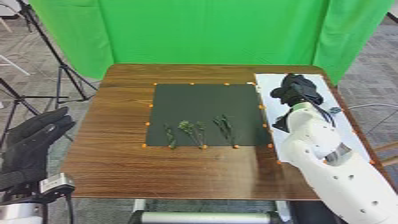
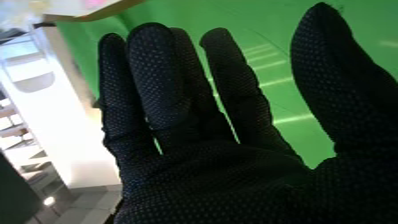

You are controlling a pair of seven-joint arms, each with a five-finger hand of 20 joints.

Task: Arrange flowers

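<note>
In the head view my right hand (image 1: 296, 90) is over the white sheet at the table's right side, its fingers pointing to the far edge. The right wrist view has the right hand (image 2: 213, 170) with straight, spread fingers and nothing held. My left hand (image 1: 34, 142) is off the table's left side, nearly closed and empty. Three green sprigs lie apart near the front of the dark mat (image 1: 204, 102): a thin one (image 1: 170, 136) at left, a bushier one (image 1: 188, 129) in the middle and a leafy one (image 1: 224, 127) at right.
The white sheet (image 1: 275, 120) lies right of the mat, with a small greyish item (image 1: 335, 110) by its right edge. Orange dots mark the mat's border. A green curtain (image 1: 213, 35) hangs behind the wooden table (image 1: 169, 172), and black stands rise at the left.
</note>
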